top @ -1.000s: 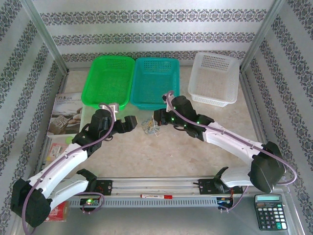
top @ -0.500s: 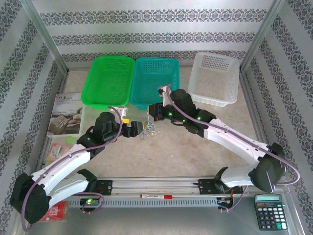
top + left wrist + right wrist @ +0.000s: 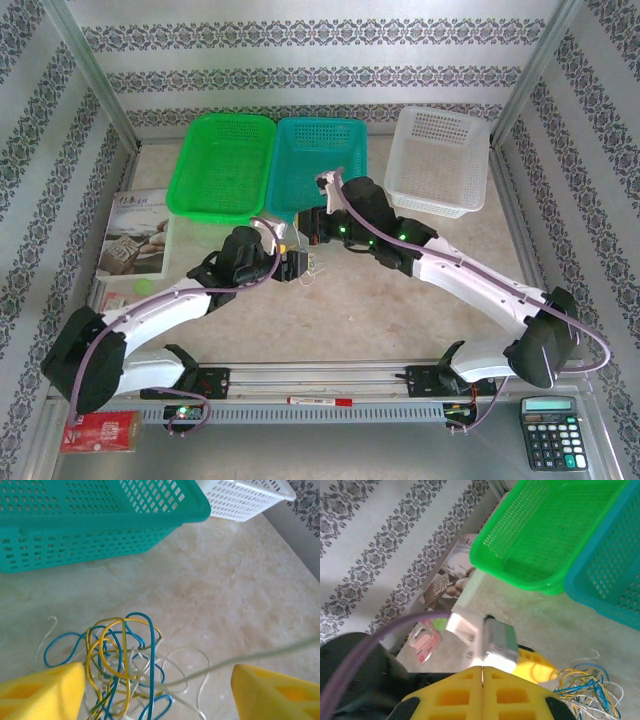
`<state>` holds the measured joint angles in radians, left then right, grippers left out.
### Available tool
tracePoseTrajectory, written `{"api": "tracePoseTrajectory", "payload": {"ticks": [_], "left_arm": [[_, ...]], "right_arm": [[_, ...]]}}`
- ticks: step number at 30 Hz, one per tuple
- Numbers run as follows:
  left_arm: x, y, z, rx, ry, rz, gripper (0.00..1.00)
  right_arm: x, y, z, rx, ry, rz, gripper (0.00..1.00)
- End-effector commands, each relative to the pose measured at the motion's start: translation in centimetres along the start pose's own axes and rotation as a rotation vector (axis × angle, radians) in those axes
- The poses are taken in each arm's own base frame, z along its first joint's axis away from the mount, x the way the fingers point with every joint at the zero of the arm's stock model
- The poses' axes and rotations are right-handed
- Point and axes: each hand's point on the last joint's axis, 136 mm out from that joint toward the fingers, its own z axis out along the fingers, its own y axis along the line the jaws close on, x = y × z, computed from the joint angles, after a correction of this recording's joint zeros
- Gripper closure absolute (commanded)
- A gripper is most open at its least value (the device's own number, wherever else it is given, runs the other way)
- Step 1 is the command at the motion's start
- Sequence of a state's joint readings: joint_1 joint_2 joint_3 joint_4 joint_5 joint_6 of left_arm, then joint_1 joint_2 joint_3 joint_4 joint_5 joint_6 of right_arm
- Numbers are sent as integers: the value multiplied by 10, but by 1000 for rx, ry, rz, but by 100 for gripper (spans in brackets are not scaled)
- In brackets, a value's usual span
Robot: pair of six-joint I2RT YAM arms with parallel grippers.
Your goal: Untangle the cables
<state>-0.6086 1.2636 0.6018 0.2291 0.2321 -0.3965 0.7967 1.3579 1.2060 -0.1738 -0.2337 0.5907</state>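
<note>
The cables [image 3: 120, 665] are a small tangle of blue, yellow and whitish loops on the table, also seen as the cables [image 3: 312, 265] and the cables [image 3: 590, 687]. My left gripper [image 3: 157, 680] is open, its yellow fingers [image 3: 42, 692] standing either side of the tangle; it is the left gripper [image 3: 298, 265] from above. One whitish cable [image 3: 260, 655] runs taut and blurred from the tangle up to the right. My right gripper [image 3: 483, 669] is shut just above the left gripper's finger [image 3: 535, 669]; from above the right gripper [image 3: 310, 224] hangs over the tangle. The thin wire between its pads is hidden.
A green basket [image 3: 222, 163], a teal basket [image 3: 318, 165] and a white basket [image 3: 440, 160] line the back. A magazine [image 3: 135, 230] lies at the left. A calculator [image 3: 552, 432], a red packet [image 3: 100, 430] and a marker [image 3: 320, 400] sit by the near rail.
My left gripper has swung right and forward until it straddles the tangle. My right gripper has drawn back toward the teal basket, and the tangle has stayed about where it was.
</note>
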Motion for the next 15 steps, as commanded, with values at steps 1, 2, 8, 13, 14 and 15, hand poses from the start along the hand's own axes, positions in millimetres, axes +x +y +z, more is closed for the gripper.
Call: {"api": "tracePoseTrajectory", "payload": {"ticks": [1, 2, 8, 13, 14, 15], "left_arm": [[-21, -7, 7, 13, -85, 20, 33], [-18, -5, 10, 10, -79, 15, 36], [-1, 4, 17, -5, -49, -9, 52], [10, 11, 18, -26, -33, -20, 59], [13, 13, 19, -32, -26, -22, 60], [14, 15, 19, -38, -26, -22, 60]], "right_arm": [[-22, 31, -17, -78, -50, -37, 100], [-27, 36, -21, -88, -61, -41, 100], [-57, 62, -46, -143, -134, -74, 100], [-89, 75, -65, -196, -214, -64, 100], [-96, 76, -69, -207, -231, -55, 100], [-103, 77, -72, -218, -250, -46, 100]]}}
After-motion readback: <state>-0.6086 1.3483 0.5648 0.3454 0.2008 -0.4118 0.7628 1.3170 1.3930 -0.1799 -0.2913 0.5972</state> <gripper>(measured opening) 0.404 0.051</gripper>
